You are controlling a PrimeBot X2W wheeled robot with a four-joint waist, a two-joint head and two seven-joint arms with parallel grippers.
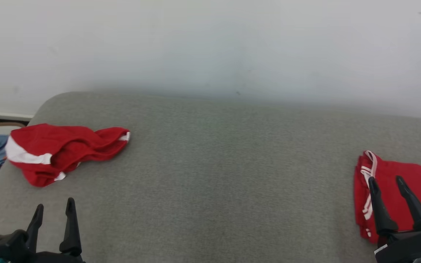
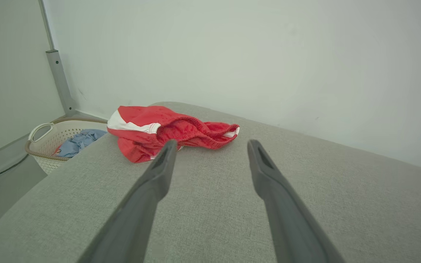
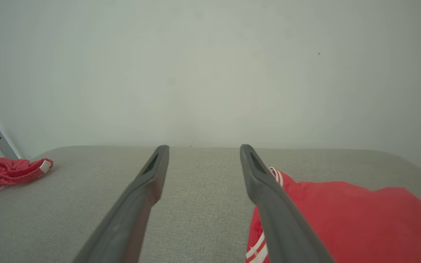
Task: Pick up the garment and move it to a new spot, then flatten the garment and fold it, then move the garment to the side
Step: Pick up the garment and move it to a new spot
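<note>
At the far left, beside the surface, stands a pale woven laundry basket [image 2: 49, 165] with some blue denim cloth [image 2: 79, 141] lying inside it. Next to it, on the left end of the grey fabric cushion [image 1: 214, 164], lies the crumpled red garment with a white band [image 1: 60, 151]. It is bunched into a heap, with its elastic waist open toward the middle of the cushion, and one part reaches the cushion's left edge.

My left gripper [image 1: 55, 203] is at the near edge of the cushion, just in front of this garment and apart from it. Its two dark fingers are spread wide and nothing is between them. In my left wrist view the fingers point toward the heap.

The middle of the cushion is bare grey fabric, and behind it rises a plain white wall [image 1: 210, 44].

My right gripper [image 1: 386, 179] is at the right end, fingers also spread wide and holding nothing. Beneath it lies a folded red garment with white side stripes [image 1: 418, 182], flat near the cushion's right edge. My fingers do not touch it.
</note>
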